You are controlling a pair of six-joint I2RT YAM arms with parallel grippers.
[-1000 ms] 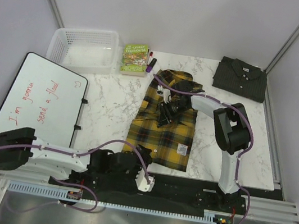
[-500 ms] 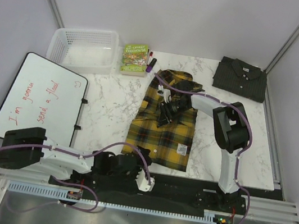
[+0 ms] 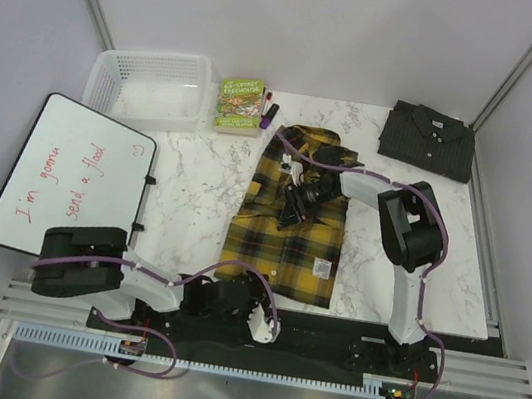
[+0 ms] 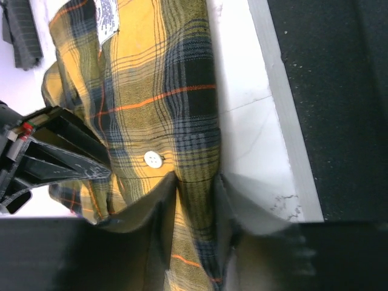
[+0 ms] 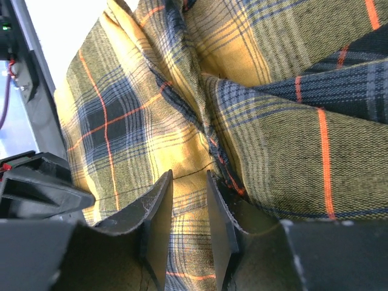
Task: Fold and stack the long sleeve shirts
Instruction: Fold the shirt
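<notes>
Left hand (image 4: 195, 188) pinches the near hem of the plaid shirt (image 3: 285, 238), right hand (image 5: 189, 182) a fold at its middle; grey shirt (image 3: 427, 140) lies folded far right, basket (image 3: 100, 82) far left.

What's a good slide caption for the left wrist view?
Left gripper pinching the edge of the yellow-and-black plaid cloth shirt beside a white button, at the white marble table's near edge.

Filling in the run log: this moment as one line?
left gripper: pinching near hem of plaid shirt | right gripper: pinching its upper middle | grey shirt: folded, far-right corner
</notes>
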